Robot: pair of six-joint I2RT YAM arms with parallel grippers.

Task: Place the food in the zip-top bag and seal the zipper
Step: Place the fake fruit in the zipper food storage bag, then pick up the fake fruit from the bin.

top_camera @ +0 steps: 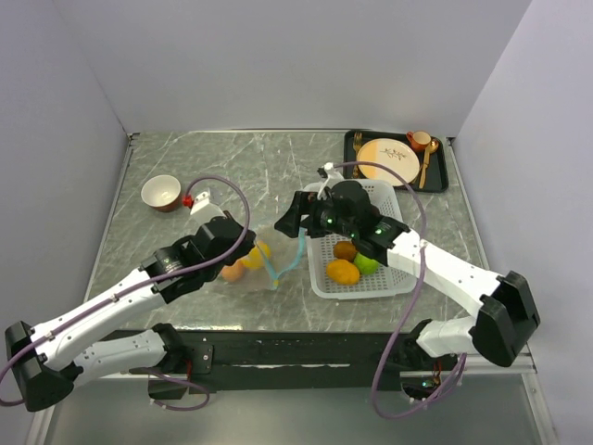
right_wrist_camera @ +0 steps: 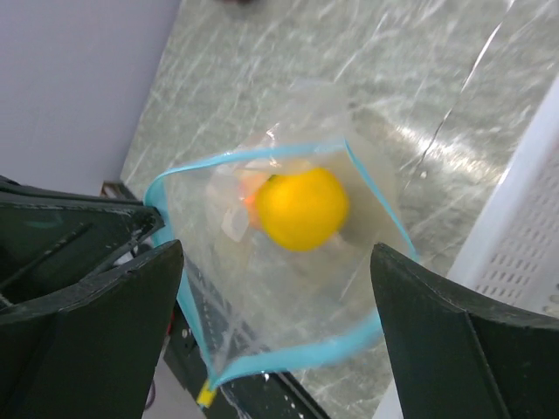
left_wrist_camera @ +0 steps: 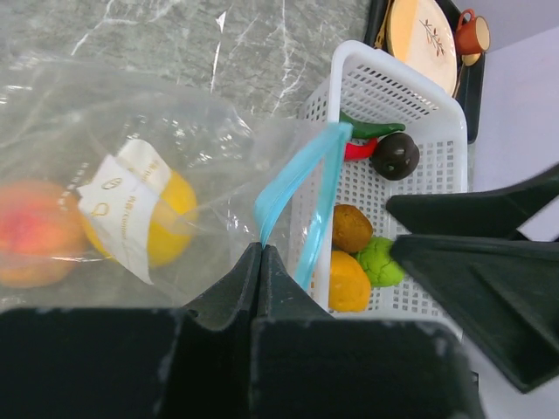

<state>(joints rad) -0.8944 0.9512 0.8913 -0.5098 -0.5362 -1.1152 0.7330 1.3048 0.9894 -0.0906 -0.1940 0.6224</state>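
The zip-top bag (right_wrist_camera: 288, 288) hangs with its mouth held wide, the blue zipper (right_wrist_camera: 297, 353) ringing the opening. My left gripper (left_wrist_camera: 262, 250) is shut on the zipper strip (left_wrist_camera: 293, 188) at one side. Inside the bag lie a yellow fruit (right_wrist_camera: 301, 208) and a peach-pink one (left_wrist_camera: 35, 231). My right gripper (right_wrist_camera: 275, 288) hovers open just above the mouth, nothing between its fingers (right_wrist_camera: 445, 323). More food sits in the white basket (left_wrist_camera: 410, 96): green pepper (left_wrist_camera: 371, 129), red pepper (left_wrist_camera: 358, 150), dark brown round (left_wrist_camera: 395, 155), brown (left_wrist_camera: 351, 228), orange (left_wrist_camera: 348, 281) and lime-green (left_wrist_camera: 382, 261) pieces.
A black tray (top_camera: 443, 176) at the back right carries a tan plate (top_camera: 387, 159), an orange cup (top_camera: 419, 140) and gold cutlery. A small bowl (top_camera: 160, 192) stands at the back left. The basket (top_camera: 394, 278) is immediately right of the bag (top_camera: 264, 269).
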